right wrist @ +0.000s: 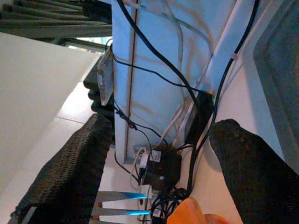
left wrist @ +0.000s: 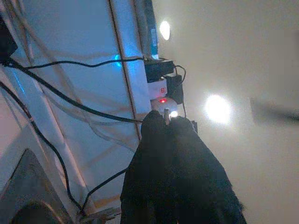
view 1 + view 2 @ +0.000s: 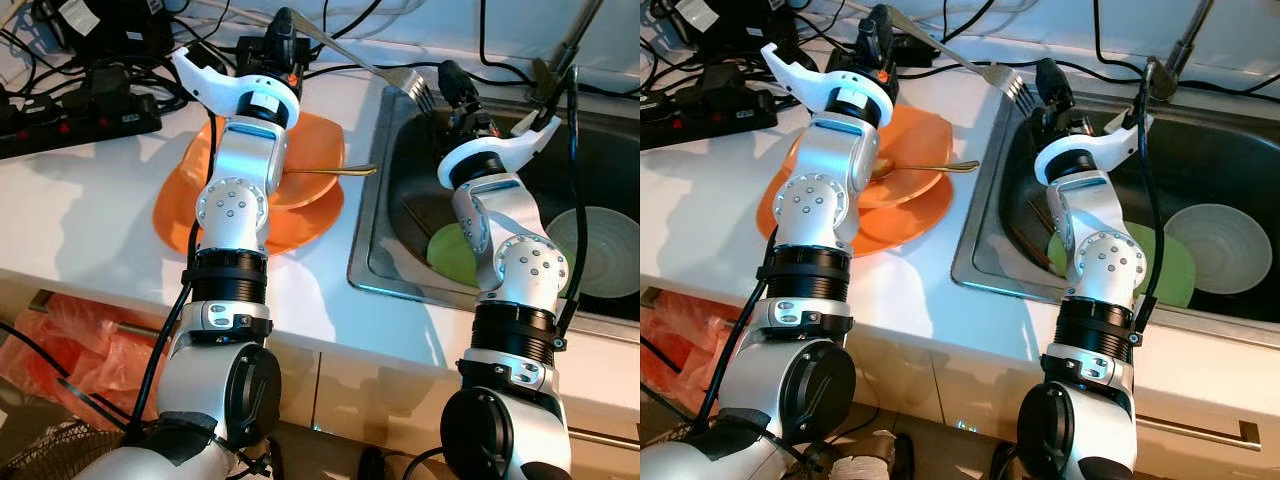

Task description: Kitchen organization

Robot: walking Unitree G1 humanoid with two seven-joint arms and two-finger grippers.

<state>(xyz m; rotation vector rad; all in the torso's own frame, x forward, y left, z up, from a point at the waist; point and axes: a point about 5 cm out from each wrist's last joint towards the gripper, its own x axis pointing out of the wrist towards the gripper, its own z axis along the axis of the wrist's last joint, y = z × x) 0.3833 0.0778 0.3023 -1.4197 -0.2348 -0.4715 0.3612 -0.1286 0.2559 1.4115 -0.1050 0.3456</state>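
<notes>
My left gripper (image 3: 283, 30) is raised over the back of the white counter and is shut on the handle of a silver fork (image 3: 350, 55). The fork slants toward the sink, and its tines end beside my right gripper (image 3: 455, 85). That gripper hangs above the sink's back left corner, open, with nothing between its fingers (image 1: 70, 163). The fork's tines (image 1: 121, 204) show at the edge of the right wrist view. Under my left arm lie stacked orange plates (image 3: 180, 200) with a gold spoon (image 3: 335, 171) resting across them.
The steel sink (image 3: 365, 250) holds a green plate (image 3: 450, 255) and a white bowl (image 3: 600, 250), with a faucet (image 3: 575, 40) behind. A black power strip (image 3: 70, 125) and tangled cables crowd the counter's back left. An orange plastic bag (image 3: 80, 340) sits below the counter.
</notes>
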